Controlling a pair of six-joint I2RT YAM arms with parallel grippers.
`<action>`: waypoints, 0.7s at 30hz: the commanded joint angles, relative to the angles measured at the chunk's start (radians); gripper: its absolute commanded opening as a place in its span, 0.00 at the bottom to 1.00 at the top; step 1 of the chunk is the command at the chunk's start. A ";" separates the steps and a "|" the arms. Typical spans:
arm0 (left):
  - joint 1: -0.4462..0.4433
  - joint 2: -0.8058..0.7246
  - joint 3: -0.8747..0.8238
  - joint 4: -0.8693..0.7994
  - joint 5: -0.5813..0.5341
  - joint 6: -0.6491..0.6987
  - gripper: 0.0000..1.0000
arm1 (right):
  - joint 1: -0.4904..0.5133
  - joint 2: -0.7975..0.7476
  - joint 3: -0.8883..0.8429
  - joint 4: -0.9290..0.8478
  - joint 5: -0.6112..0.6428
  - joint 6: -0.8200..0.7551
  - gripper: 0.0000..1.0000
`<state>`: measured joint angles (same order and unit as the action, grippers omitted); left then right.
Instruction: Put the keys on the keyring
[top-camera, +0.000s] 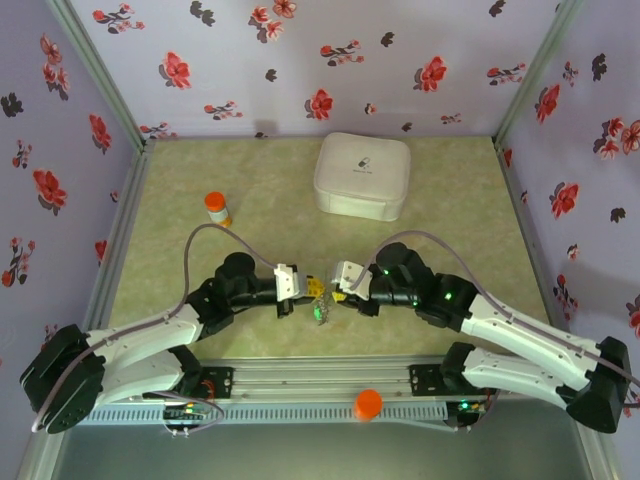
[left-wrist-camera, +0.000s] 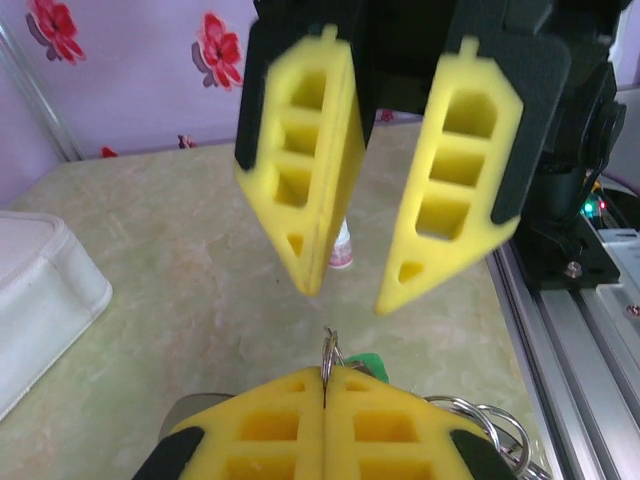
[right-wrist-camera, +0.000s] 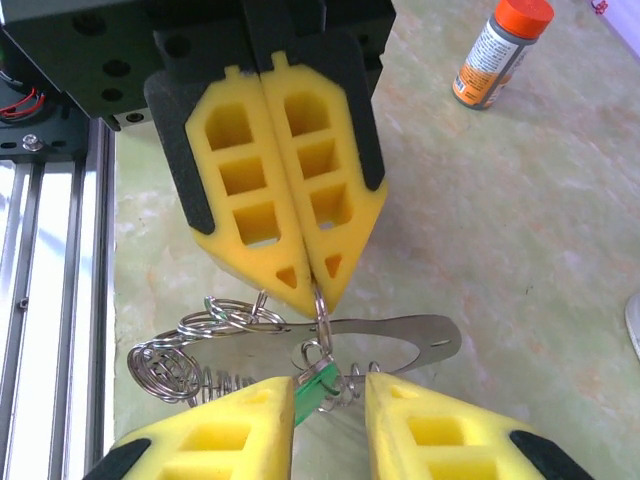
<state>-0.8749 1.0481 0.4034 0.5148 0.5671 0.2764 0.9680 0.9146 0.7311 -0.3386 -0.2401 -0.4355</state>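
Note:
My left gripper (left-wrist-camera: 325, 372) is shut on a small metal split ring (left-wrist-camera: 329, 350) of the keyring, well above the mat. One of the keys, with a green head (left-wrist-camera: 372, 363), hangs from that ring. In the right wrist view the left gripper (right-wrist-camera: 315, 290) pinches the ring from above. The keyring's flat grey oval loop (right-wrist-camera: 432, 340) and coiled wire lie beneath, with more rings (right-wrist-camera: 222, 315) to the left. My right gripper (right-wrist-camera: 330, 388) is open, the green key (right-wrist-camera: 322, 385) beyond its fingertips. From above, both grippers (top-camera: 305, 288) (top-camera: 340, 292) meet tip to tip.
A white lidded box (top-camera: 362, 175) stands at the back centre. An orange-capped bottle (top-camera: 217, 208) is at the left of the mat. The aluminium rail (top-camera: 320, 385) runs along the near edge with an orange cap (top-camera: 368, 404) on it. Flowered walls close three sides.

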 joint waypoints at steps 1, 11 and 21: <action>-0.003 -0.008 -0.006 0.102 0.035 -0.029 0.00 | -0.003 0.010 -0.013 0.031 -0.003 0.020 0.27; -0.003 -0.011 -0.008 0.100 0.047 -0.029 0.00 | -0.003 0.040 0.004 0.023 0.044 0.008 0.20; -0.003 -0.011 -0.003 0.083 0.048 -0.016 0.00 | -0.004 0.023 0.012 -0.008 0.020 0.001 0.23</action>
<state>-0.8749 1.0477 0.4023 0.5610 0.5892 0.2604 0.9680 0.9558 0.7311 -0.3344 -0.2138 -0.4370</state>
